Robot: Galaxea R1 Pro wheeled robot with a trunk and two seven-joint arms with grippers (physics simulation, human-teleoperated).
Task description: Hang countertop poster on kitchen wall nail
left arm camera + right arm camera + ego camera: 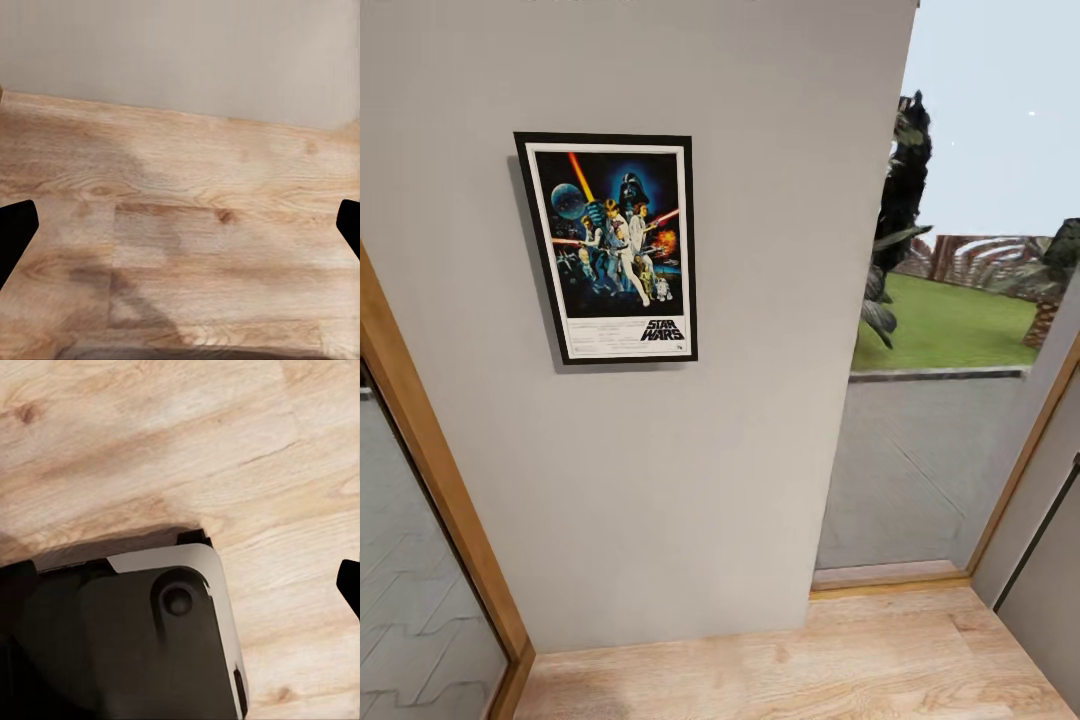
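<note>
The poster [607, 248] hangs flat on the wall [760, 300] at ten o'clock, probably on a nail; both end effectors' fingers spread, holding nothing.

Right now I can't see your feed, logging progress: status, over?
Poster flat on grey wall, slightly tilted. Left gripper open over wood floor; right gripper apparently open. Nothing in the way.

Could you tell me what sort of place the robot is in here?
Probably a room of a home, beside a large window. A framed poster hangs on a light grey wall, pale wood floor runs below, and a garden lawn shows outside.
</note>
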